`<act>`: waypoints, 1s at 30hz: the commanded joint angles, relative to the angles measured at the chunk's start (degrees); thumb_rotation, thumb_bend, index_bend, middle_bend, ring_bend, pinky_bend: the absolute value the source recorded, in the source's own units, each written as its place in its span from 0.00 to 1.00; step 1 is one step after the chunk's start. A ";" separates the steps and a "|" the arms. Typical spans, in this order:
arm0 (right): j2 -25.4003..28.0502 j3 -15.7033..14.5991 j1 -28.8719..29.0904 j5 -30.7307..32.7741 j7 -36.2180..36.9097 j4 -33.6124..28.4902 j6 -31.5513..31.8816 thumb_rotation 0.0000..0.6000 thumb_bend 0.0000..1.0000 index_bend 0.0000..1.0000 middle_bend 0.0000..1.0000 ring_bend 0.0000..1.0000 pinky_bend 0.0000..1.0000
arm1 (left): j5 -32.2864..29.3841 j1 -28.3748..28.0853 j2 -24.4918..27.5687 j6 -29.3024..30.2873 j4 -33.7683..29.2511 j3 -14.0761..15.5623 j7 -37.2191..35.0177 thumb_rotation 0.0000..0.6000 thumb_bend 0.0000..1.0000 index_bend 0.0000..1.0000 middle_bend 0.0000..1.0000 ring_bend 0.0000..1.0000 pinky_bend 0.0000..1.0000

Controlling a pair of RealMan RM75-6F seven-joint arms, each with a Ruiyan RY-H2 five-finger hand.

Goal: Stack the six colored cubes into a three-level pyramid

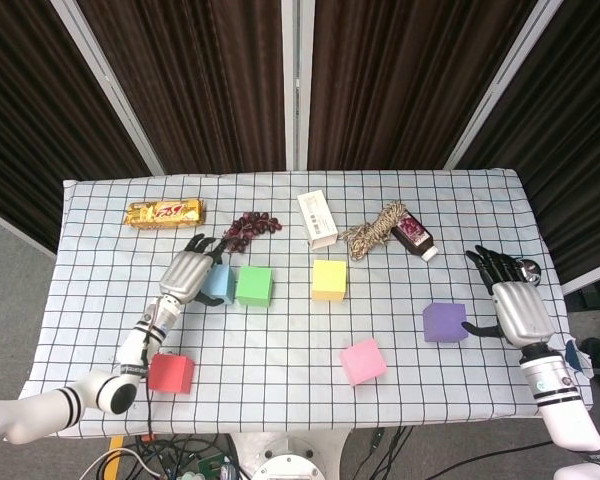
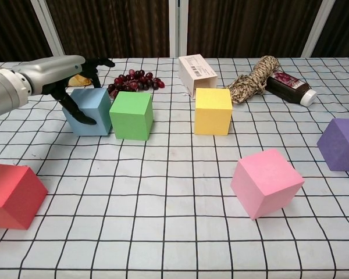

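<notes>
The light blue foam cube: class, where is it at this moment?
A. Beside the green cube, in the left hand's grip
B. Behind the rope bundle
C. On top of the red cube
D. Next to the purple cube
A: the light blue foam cube sits right beside the green cube, with the left hand gripping it.

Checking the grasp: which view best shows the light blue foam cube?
The chest view: the light blue foam cube shows two faces, thumb across it. In the head view the left robot hand covers most of it.

Dark curtains [image 1: 180, 80], grey floor [image 1: 10, 300]
</notes>
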 commanded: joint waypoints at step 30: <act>-0.27 -0.29 -0.04 0.44 1.81 2.07 -1.16 1.00 0.03 0.00 0.00 0.00 0.00 | -5.89 -1.51 -2.44 1.49 -1.79 -0.69 5.55 1.00 0.02 0.01 0.48 0.10 0.04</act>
